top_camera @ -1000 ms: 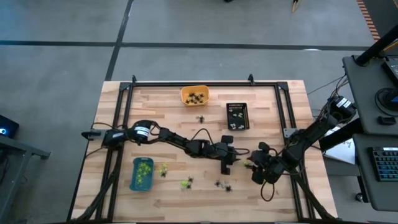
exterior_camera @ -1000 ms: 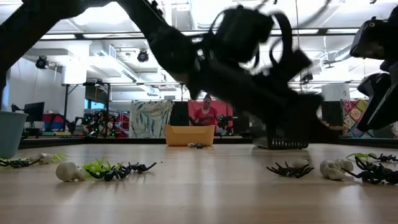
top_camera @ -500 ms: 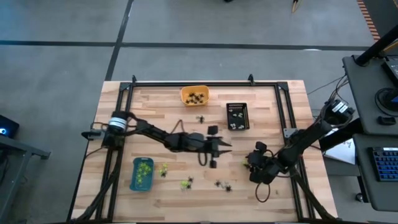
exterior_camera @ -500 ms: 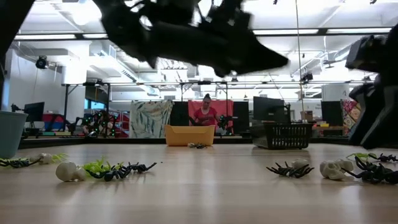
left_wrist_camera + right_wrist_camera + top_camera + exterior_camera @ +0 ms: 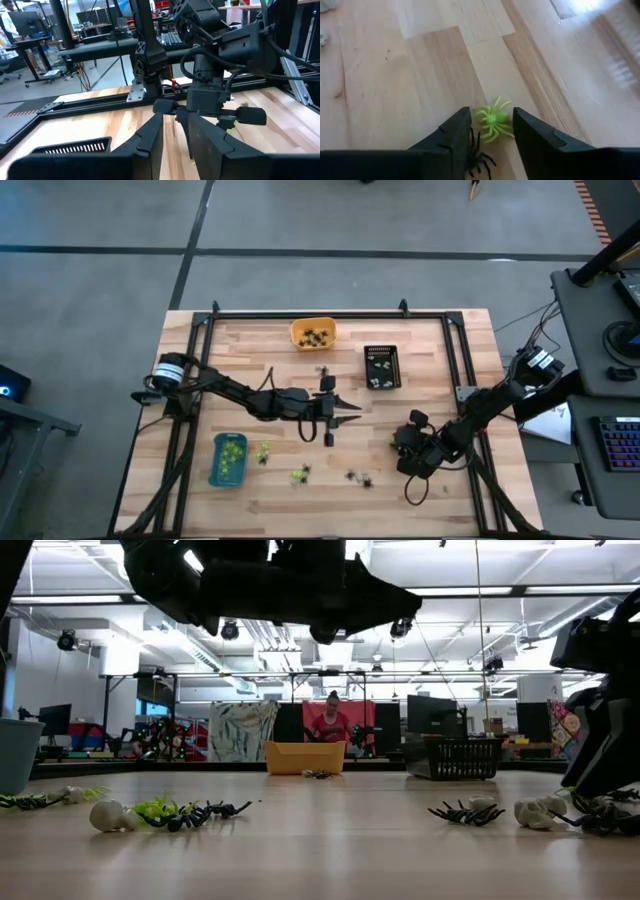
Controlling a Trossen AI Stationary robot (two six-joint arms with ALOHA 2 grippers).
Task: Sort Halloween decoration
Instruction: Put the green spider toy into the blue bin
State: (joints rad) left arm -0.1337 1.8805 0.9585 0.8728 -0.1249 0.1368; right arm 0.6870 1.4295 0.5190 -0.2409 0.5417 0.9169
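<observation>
Right gripper at lower right of the high frame, fingers parted, holding nothing; lime-green spider lies on the table between the tips, black spider just beside; left gripper farther, mid-frame, narrowly parted, empty.

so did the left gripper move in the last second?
Yes. In the high view the left gripper has pulled back toward its own side of the table, away from the right gripper, and now sits below the orange tray rather than the black basket.

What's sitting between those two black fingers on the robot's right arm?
In the right wrist view, a lime-green spider lies on the wooden table between the right end effector's open fingers, with a black spider beside it.
</observation>
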